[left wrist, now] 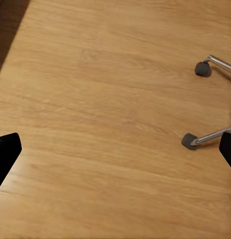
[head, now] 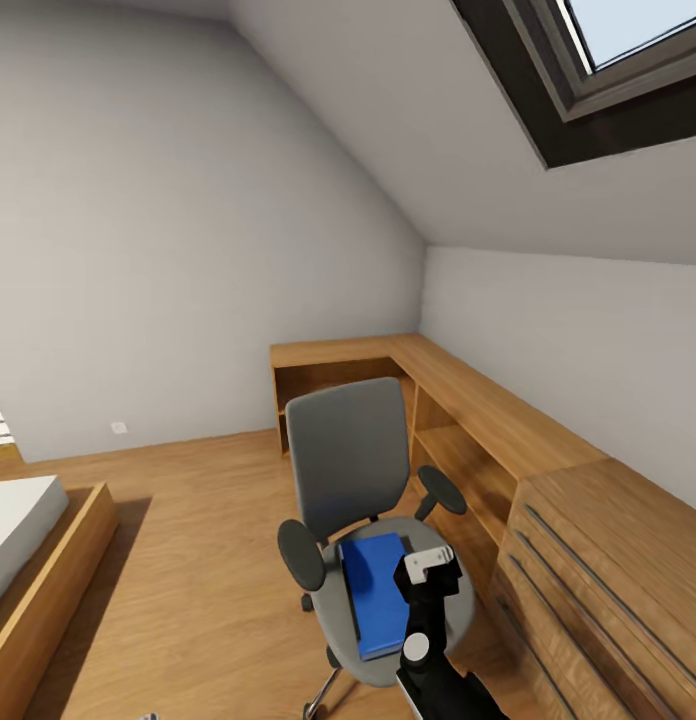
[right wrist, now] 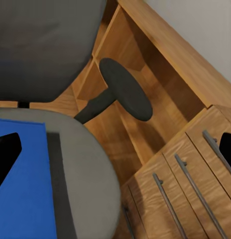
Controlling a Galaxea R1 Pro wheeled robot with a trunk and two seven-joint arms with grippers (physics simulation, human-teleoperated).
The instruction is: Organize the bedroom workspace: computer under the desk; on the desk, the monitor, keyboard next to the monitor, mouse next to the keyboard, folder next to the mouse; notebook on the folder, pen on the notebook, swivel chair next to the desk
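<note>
- Head view: the swivel chair (head: 353, 470) stands on the wood plank floor (head: 188, 540) just beside the low wooden cabinets (head: 548, 480), seat turned toward the robot, so the blue folder (head: 376, 592) lying flat on the seat is within reach from above
- Folder placement: it rests lengthwise along the middle of the grey seat, between the two black armrests, one of which (right wrist: 124, 88) juts out on the cabinet side
- Right hand (head: 430, 572): it hovers over the seat at the folder's near right edge, pointing down; in the right wrist view its two dark fingertips (right wrist: 6, 149) sit wide apart at the frame edges with nothing between them, so it is spread and empty, seemingly lined up to pick the folder (right wrist: 23, 184) off the seat
- Left hand (left wrist: 115, 152): it hangs low at the side with fingers wide apart, holding nothing, looking down at bare floor and two chair castors (left wrist: 190, 141), likely parked out of the way
- Judgement: the folder step is only at the approach, and the thin flat folder may be hard to lift from the soft seat
</note>
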